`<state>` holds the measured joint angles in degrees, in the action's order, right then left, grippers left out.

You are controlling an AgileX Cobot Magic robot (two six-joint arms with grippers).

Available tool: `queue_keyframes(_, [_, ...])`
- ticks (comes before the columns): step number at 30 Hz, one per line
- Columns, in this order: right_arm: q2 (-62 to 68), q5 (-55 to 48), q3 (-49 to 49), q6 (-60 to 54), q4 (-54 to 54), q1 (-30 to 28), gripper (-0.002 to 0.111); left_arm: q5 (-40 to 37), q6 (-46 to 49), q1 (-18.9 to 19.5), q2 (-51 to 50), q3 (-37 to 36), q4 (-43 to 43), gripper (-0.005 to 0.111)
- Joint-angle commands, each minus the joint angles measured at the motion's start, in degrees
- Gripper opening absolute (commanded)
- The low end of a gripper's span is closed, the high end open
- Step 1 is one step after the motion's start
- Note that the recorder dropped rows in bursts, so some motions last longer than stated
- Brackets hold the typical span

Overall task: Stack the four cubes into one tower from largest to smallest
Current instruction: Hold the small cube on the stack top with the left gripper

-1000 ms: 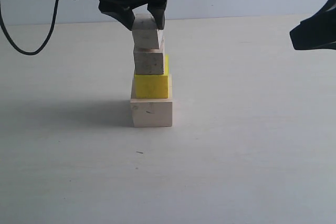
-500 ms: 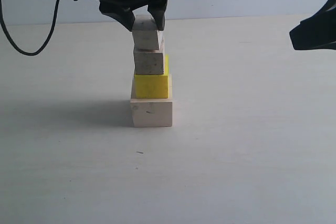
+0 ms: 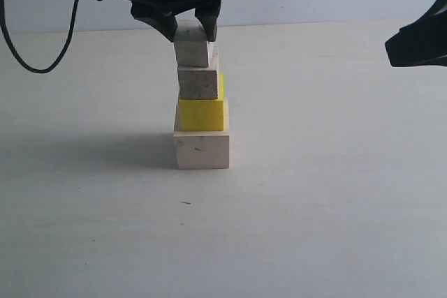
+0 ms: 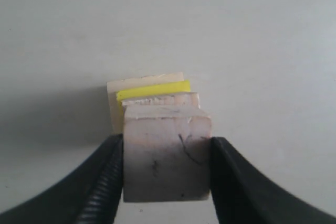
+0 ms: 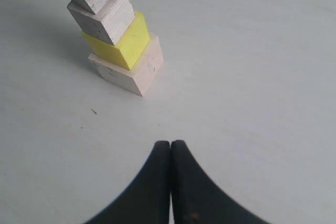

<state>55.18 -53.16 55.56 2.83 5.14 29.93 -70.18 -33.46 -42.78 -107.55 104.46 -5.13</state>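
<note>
Pinching the smallest pale greyish wooden cube (image 3: 193, 50) from above, left gripper (image 3: 191, 31) hung over the tower (image 5: 124, 45), that cube sat atop second small pale cube (image 3: 198, 82), bright yellow cube (image 3: 202, 114), large pale wooden base cube (image 3: 202, 150), right gripper (image 5: 170, 144) pressed together, well aside.

the left gripper (image 3: 190, 29) reaches down from above, fingers pointing downward, jaws pressed against both sides of the smallest cube (image 3: 193, 52). the right gripper (image 5: 170, 148) hangs raised, well off to the right, its two fingertips pressed flat together.
</note>
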Motion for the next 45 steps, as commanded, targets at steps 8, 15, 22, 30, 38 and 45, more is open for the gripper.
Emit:
queue_keyframes(8, [-0.5,0.0,-0.3,-0.1,0.3,0.0,0.0,0.2,-0.4,-0.2,0.6,-0.1,-0.8,0.0])
queue_keyframes(15, [-0.5,0.0,-0.3,-0.1,0.3,0.0,0.0,0.2,-0.4,-0.2,0.5,-0.1,-0.2,0.0])
queue_keyframes(22, [-0.5,0.0,-0.3,-0.1,0.4,0.0,0.0,0.2,-0.4,-0.2,0.5,-0.1,1.4,0.0])
queue_keyframes(30, [-0.5,-0.2,-0.3,-0.2,0.4,0.0,0.0,0.2,-0.4,-0.2,0.5,-0.1,1.2,0.0])
queue_keyframes(38, [-0.5,-0.2,-0.3,-0.2,0.4,0.0,0.0,0.2,-1.2,-0.2,0.5,-0.1,0.8,0.0])
queue_keyframes(45, [-0.5,-0.2,-0.3,-0.2,0.4,0.0,0.0,0.2,-1.2,-0.2,0.5,-0.1,0.8,0.0])
